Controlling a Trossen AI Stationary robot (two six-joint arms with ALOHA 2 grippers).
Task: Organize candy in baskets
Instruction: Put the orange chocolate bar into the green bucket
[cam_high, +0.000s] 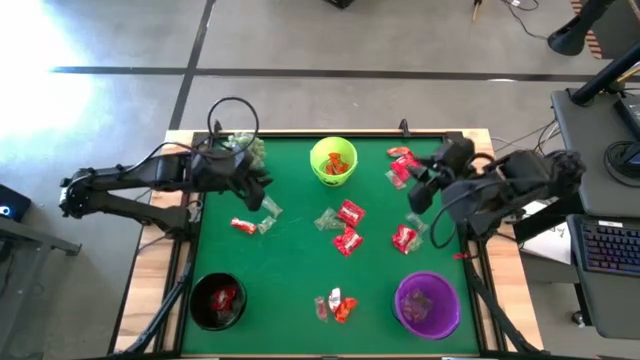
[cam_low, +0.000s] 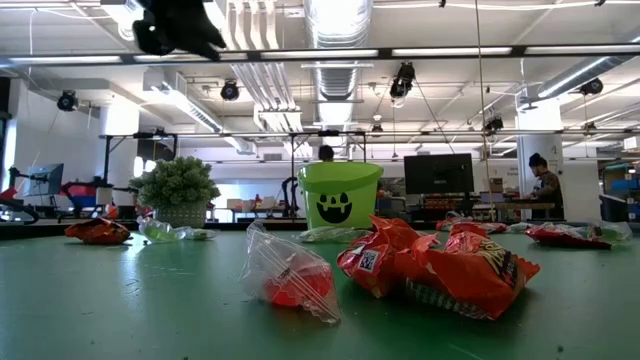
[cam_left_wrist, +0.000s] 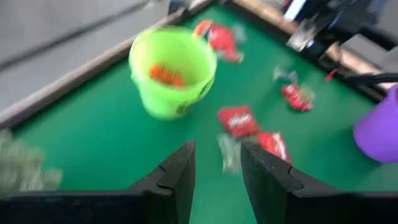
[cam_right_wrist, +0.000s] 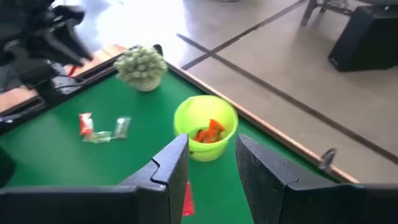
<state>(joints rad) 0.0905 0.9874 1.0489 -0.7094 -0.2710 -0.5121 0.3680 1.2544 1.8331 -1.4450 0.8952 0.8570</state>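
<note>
Green table (cam_high: 290, 260) carries baskets (cam_high: 333, 161), scattered candy (cam_high: 348, 213), plant (cam_high: 247, 147).

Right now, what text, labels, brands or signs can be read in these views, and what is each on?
No words or numbers can be read anywhere.
Lime green basket: a black jack-o'-lantern face, a picture and not text.
Red candy packets: there is printing on the wrappers, including a small square code, but it is too small and crumpled to read.
Monitors in the room behind: nothing legible.

open green mat (cam_high: 290, 265) left of centre, candy (cam_high: 347, 228) cluttering middle
</note>
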